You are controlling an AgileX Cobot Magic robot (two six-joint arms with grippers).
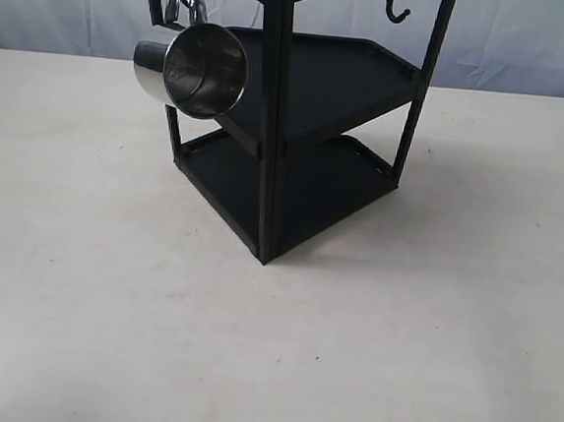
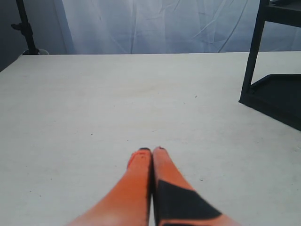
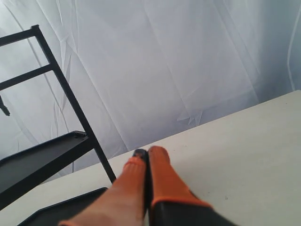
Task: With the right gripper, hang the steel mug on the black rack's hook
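The steel mug [image 1: 191, 67] hangs by its wire handle from the top left of the black rack [image 1: 300, 114], tilted with its open mouth facing the camera. The hook that carries it is cut off by the frame's top edge. Another hook [image 1: 395, 11] hangs free at the rack's top right. Neither arm appears in the exterior view. My right gripper [image 3: 146, 151] is shut with nothing between its orange fingers, off to the side of the rack [image 3: 51, 155]. My left gripper [image 2: 151, 150] is shut and empty above the table, with the rack's base [image 2: 275, 96] some way off.
The pale table [image 1: 106, 304] runs around the rack on all sides. A wrinkled white backdrop [image 1: 534, 41] hangs behind it. A black stand pole [image 2: 26, 28] rises at the table's far corner in the left wrist view.
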